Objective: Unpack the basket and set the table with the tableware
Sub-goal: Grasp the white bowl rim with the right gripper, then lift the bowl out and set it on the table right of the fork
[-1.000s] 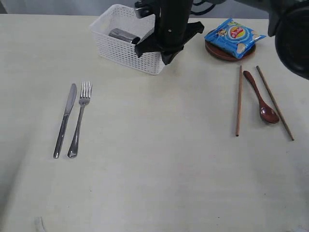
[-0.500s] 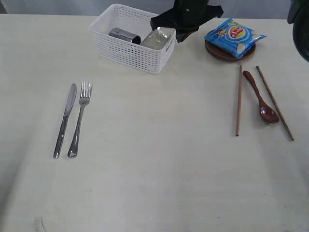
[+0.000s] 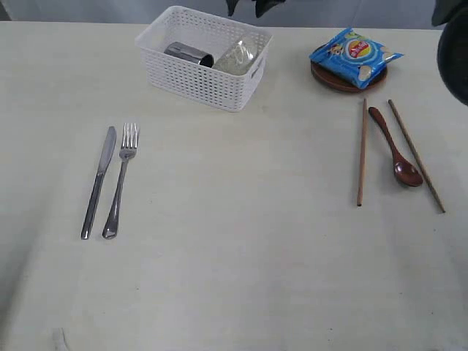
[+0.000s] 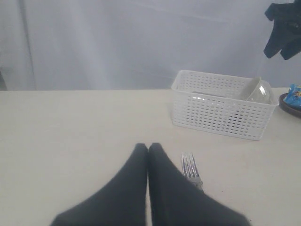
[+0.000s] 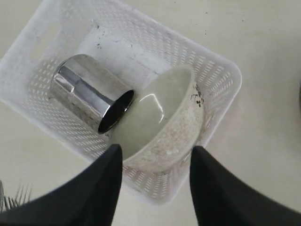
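Open table (image 3: 234,248) middle — mug (image 5: 89,92) crowds tilted bowl (image 5: 164,127) inside basket (image 5: 225,77).

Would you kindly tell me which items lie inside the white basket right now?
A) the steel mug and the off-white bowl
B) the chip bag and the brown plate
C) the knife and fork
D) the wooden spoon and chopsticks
A: the right wrist view looks down into the basket and shows the steel mug lying on its side next to the tilted bowl.

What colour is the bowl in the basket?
The bowl is off-white, a small dark mark by its rim; best in the right wrist view.
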